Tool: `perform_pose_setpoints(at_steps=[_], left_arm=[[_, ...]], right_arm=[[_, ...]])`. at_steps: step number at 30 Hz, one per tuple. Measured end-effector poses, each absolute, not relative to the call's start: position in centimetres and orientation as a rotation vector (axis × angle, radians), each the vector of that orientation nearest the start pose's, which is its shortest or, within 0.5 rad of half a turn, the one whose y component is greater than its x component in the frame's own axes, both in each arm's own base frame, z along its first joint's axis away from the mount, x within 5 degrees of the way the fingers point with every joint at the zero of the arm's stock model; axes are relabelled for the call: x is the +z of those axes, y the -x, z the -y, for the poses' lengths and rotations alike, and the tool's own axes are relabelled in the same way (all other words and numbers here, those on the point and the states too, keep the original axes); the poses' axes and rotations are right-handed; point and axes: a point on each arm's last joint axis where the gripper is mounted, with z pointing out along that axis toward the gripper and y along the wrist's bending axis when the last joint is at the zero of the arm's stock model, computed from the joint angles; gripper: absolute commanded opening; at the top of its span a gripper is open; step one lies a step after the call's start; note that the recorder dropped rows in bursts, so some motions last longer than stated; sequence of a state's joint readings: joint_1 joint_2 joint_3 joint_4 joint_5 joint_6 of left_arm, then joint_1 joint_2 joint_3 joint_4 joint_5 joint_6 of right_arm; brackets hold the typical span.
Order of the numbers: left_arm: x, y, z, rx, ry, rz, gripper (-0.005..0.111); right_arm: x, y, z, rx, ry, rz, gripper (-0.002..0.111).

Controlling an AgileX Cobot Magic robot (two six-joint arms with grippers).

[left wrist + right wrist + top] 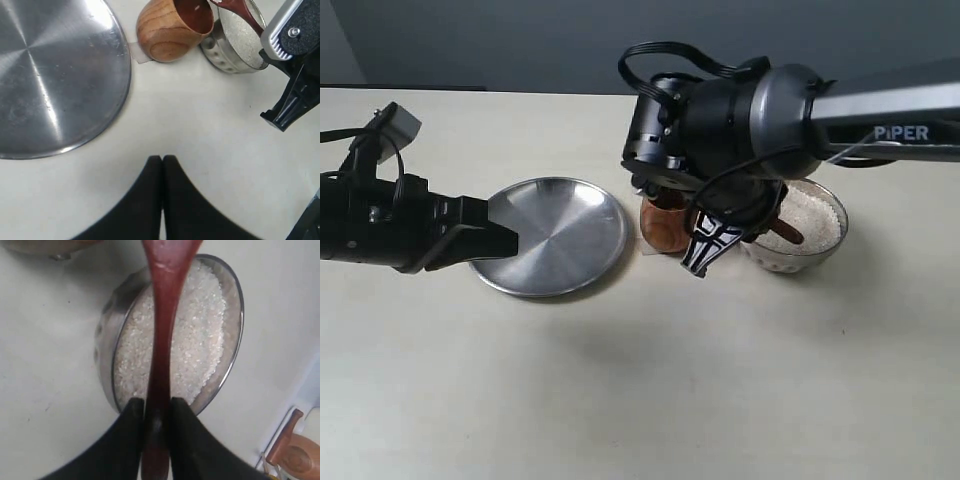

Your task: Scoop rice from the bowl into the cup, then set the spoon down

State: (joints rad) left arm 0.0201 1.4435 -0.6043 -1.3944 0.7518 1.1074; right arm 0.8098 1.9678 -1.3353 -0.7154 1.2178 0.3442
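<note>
- My right gripper (156,406) is pinching the spoon (165,315) by its thin handle, one finger on either side. The handle runs straight out ahead of the fingers.
- The bowl (102,350) sits directly under that handle, just ahead of the fingertips. The rice (200,340) fills it almost to the rim.
- The spoon's oval end reaches past the bowl's rim to the mouth of the cup (162,35). I cannot tell whether it carries any grains.
- The cup stands on the worktop (200,125), just beside the bowl. I cannot tell whether the two touch.
- My left gripper (162,160) has its fingers pressed together and holds nothing. It hangs above bare worktop.
- A flat steel plate (50,75) lies ahead of the left gripper and off to one side. The cup and bowl are farther ahead, past the plate's edge.
</note>
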Motion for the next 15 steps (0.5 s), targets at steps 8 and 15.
perform_pose_setpoints(at_steps=[8,15], left_arm=[[19.95,-24.28,5.64,-1.0,-0.021,-2.407,0.0],[19.95,-24.28,5.64,-1.0,-0.021,-2.407,0.0]], right_arm=[[18.77,-29.41,-22.41,-0.963,1.092,-2.543,-0.001],[19.05,-29.3,-22.91,-1.004,1.131,-2.471,-0.001]])
